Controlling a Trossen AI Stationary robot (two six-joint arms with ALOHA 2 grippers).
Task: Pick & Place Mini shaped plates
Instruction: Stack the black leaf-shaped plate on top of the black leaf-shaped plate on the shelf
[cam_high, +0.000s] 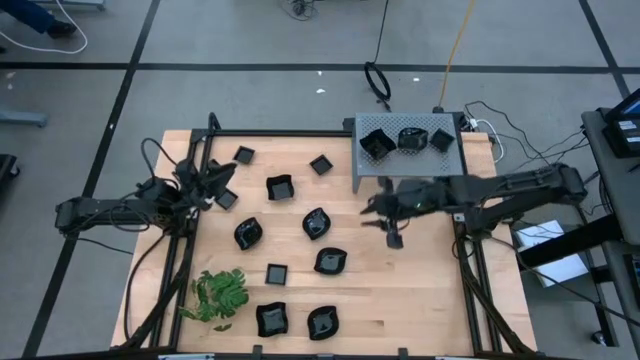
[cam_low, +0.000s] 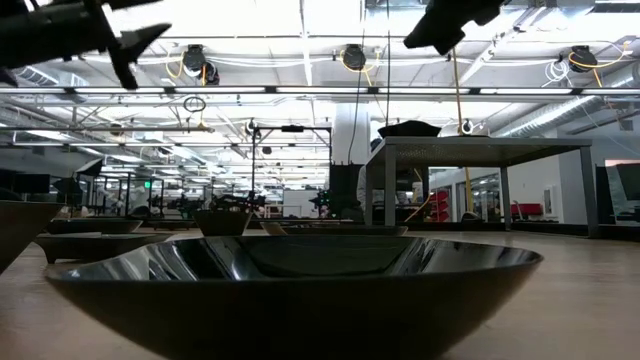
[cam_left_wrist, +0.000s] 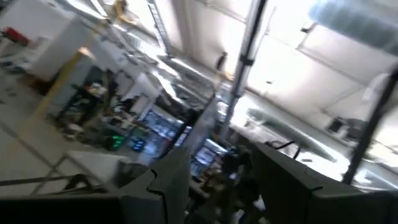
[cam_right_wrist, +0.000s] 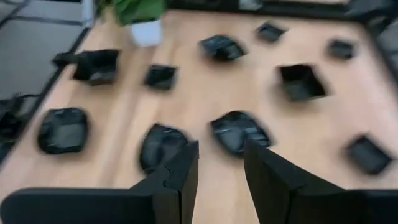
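Several mini shaped plates, small glossy black dishes, lie rim-up on the wooden table, among them one at mid-table (cam_high: 316, 222), a square one (cam_high: 279, 187) and one close to the low camera (cam_low: 290, 290). Three more plates (cam_high: 412, 138) sit on the grey perforated stand (cam_high: 362, 170) at the far right. My right gripper (cam_high: 375, 210) (cam_right_wrist: 221, 168) hangs open above the table just in front of the stand, slanting down toward the plates, with nothing between its fingers. My left gripper (cam_high: 218, 180) (cam_left_wrist: 217, 186) stands open at the far left, tipped upward and holding nothing.
A green leafy sprig (cam_high: 218, 295) in a white pot lies near the front left corner. Black frame rails (cam_high: 470, 280) run along the table's left and right sides. Bare wood (cam_high: 420, 300) lies at the front right.
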